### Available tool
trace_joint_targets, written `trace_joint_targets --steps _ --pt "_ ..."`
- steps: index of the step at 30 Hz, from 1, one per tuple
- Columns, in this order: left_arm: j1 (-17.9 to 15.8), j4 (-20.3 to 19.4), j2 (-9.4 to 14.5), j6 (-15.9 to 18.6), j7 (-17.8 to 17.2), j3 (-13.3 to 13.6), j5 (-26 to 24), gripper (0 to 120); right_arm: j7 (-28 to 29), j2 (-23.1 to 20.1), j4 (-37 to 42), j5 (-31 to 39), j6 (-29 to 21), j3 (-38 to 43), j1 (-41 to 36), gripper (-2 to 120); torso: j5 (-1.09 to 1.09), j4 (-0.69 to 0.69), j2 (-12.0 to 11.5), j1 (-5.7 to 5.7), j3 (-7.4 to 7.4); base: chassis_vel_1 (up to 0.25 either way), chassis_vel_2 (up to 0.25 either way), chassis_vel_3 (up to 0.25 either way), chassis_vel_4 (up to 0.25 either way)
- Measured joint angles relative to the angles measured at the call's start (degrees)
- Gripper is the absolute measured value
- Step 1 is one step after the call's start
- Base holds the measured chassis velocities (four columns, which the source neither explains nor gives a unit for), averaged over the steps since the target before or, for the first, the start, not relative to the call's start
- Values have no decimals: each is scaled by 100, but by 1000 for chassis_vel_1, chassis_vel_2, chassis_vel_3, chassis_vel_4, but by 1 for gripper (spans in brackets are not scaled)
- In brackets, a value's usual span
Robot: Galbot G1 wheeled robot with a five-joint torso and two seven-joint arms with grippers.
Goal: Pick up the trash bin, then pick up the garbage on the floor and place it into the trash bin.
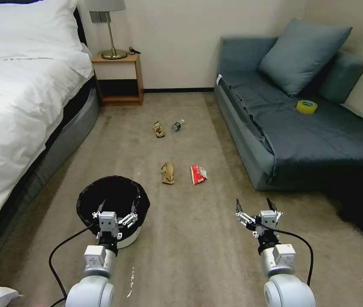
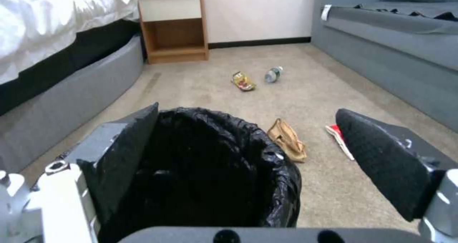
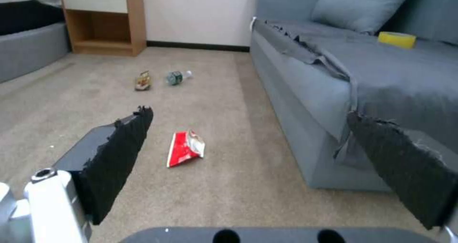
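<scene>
— Down on the carpet (image 1: 198,256) between bed (image 1: 19,106) and sofa (image 1: 309,140), where does the trash bin (image 1: 115,194) stand?

— Low on the robot's left, near the bed's grey base. Its black bag is folded over the rim, and the left pincer (image 1: 116,208) hangs at the near rim, spread wide. In the left wrist view 1 finger (image 2: 126,153) sits by the bin's (image 2: 214,171) edge and the other is well out over bare carpet — nothing is held.

— And the right pincer (image 1: 254,206)?

— Wide too, holding nothing, over open floor near the sofa's front corner.

— The garbage?

— 4 pieces in the lane ahead. Crumpled brown paper (image 1: 168,172) and a red-white wrapper (image 1: 198,174) lie side by side, apart; farther on, near the nightstand (image 1: 119,76), a brown-yellow wrapper (image 1: 159,128) sits just beside a green bottle (image 1: 177,125) with a white cap.

— Any writing legible?

— None; the wrappers' print is too small to read.

— Room to move?

— The middle strip of carpet is open, edged by the bed frame on the left and the sofa front on the right.

— Anything 1 camera adds?

— The right wrist view shows the red-white wrapper (image 3: 185,149) between its fingers' line of sight, and a yellow tape roll (image 3: 396,39) on the sofa seat; the left wrist view shows the brown paper (image 2: 287,140) just beyond the bin.
</scene>
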Motion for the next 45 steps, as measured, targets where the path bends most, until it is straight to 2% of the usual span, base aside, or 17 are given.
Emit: trace_joint_targets --steps 21,23,24,26,27,28,31,32,33,36,43,45 --pt "-1 -14 -4 23 0 -23 -7 100 15 9 71 -1 -39 0 -1 100 0 0 0 0 0 0 0 0 0" --pt "-13 -184 -56 257 16 -169 -61 100 123 70 426 -36 -252 -7 0 100 -2 0 0 0 0 0 0 0 0" --pt "-13 -184 -56 257 16 -169 -61 100 123 70 426 -36 -252 -7 0 100 -2 0 0 0 0 0 0 0 0" --pt "-44 -545 -166 729 69 -476 -168 100 282 163 933 -94 -566 -28 -3 100 0 1 0 0 0 0 0 0 0" --pt "-44 -545 -166 729 69 -476 -168 100 282 163 933 -94 -566 -28 -3 100 0 1 0 0 0 0 0 0 0" --pt "-55 -674 -206 903 94 -584 -206 100 347 199 1134 -118 -688 -31 -3 100 -1 0 0 0 0 0 0 0 0" --pt "-101 -1189 -368 1587 180 -1023 -357 100 539 285 1707 -116 -983 -42 -4 100 -2 0 0 0 0 0 0 0 0" --pt "-101 -1189 -368 1587 180 -1023 -357 100 539 285 1707 -116 -983 -42 -4 100 -2 0 0 0 0 0 0 0 0" --pt "-114 -1346 -374 1773 197 -1158 -467 100 575 282 1760 -39 -985 -33 -5 100 -2 0 0 0 0 0 0 0 0" --pt "-132 -1556 -139 2019 175 -1346 -750 100 607 272 1786 57 -978 -21 -16 100 2 1 0 0 0 0 0 0 0" --pt "-186 -1573 7 2202 -18 -1423 -1057 100 618 254 1766 74 -938 -20 -54 100 -1 0 0 0 0 0 0 0 0" --pt "-254 -1576 120 2441 -234 -1496 -1219 100 618 249 1751 71 -922 -25 -54 100 -1 0 0 0 0 0 0 0 0"
